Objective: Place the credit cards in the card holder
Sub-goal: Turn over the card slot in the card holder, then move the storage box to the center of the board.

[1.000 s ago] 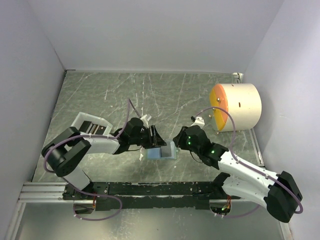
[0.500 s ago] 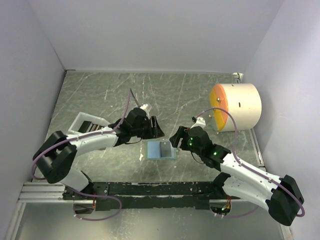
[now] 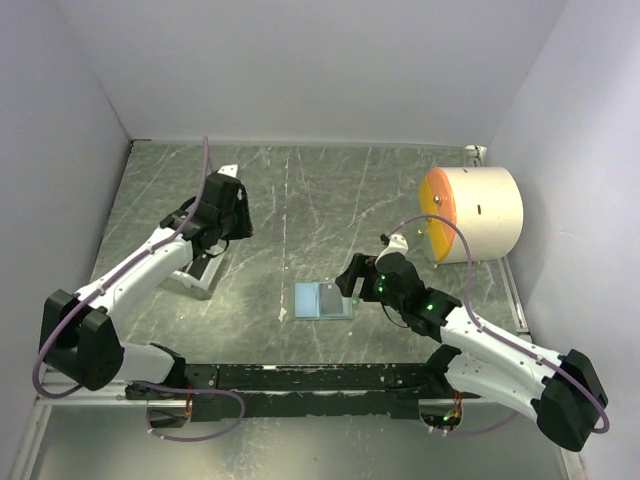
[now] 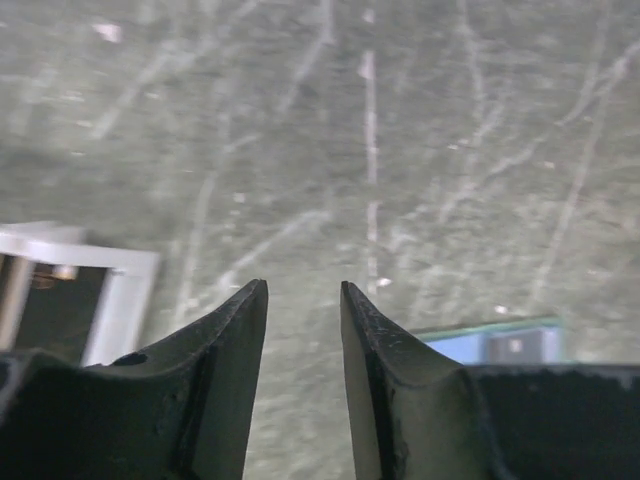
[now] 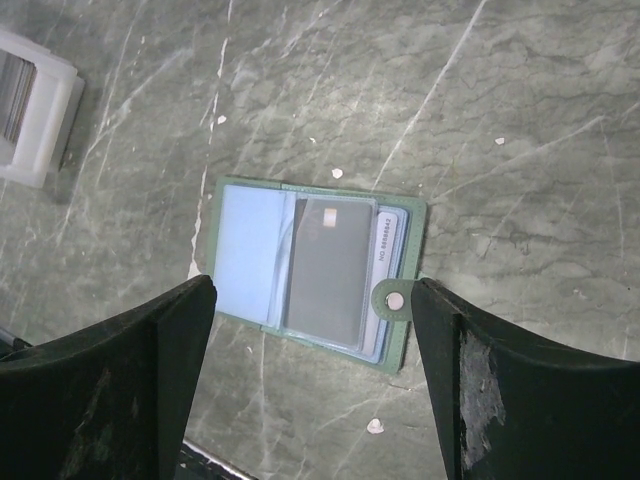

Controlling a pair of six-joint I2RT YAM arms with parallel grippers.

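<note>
The card holder (image 5: 250, 255) lies open and flat on the table, pale green outside and light blue inside, its snap tab (image 5: 393, 300) at the right edge. It also shows in the overhead view as the card holder (image 3: 322, 300) and low at the right of the left wrist view as the card holder (image 4: 465, 340). A grey credit card (image 5: 330, 265) sits in its clear pocket. My right gripper (image 5: 312, 290) hovers above it, open wide and holding nothing; overhead, the right gripper (image 3: 352, 280) is at the holder's right edge. My left gripper (image 4: 303, 288) is open and empty, far left over the white tray (image 4: 115, 300).
The white tray (image 3: 197, 278) is mostly hidden under the left arm; dark flat things lie inside the tray (image 5: 40, 130). A big cream cylinder (image 3: 480, 212) with an orange face stands at the back right. White walls close in three sides.
The left arm swung away from the card holder to the far left, over the tray. The right gripper opened wide above the holder, which still lies flat.
</note>
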